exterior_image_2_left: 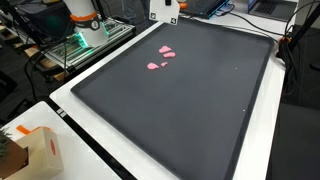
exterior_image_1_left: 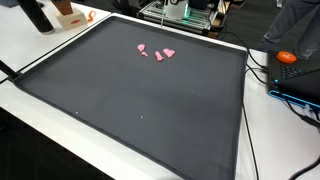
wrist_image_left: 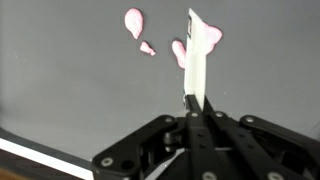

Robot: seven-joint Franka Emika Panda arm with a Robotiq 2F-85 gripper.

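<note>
My gripper (wrist_image_left: 197,103) comes in from the bottom of the wrist view, its fingers shut on the lower end of a thin white strip (wrist_image_left: 198,55) that sticks out ahead of them. To either side of the strip lie small pink pieces (wrist_image_left: 134,20) on a black mat (wrist_image_left: 70,90); one pink piece (wrist_image_left: 180,52) is partly hidden behind the strip. In both exterior views the pink pieces (exterior_image_1_left: 158,52) (exterior_image_2_left: 160,58) sit near the mat's far side. The second exterior view shows part of the arm.
The black mat (exterior_image_1_left: 130,110) covers most of a white table (exterior_image_1_left: 25,40). An orange object (exterior_image_1_left: 287,57) and cables lie past one mat edge. A cardboard box (exterior_image_2_left: 35,150) stands at a table corner. A lit equipment rack (exterior_image_2_left: 85,40) stands beside the table.
</note>
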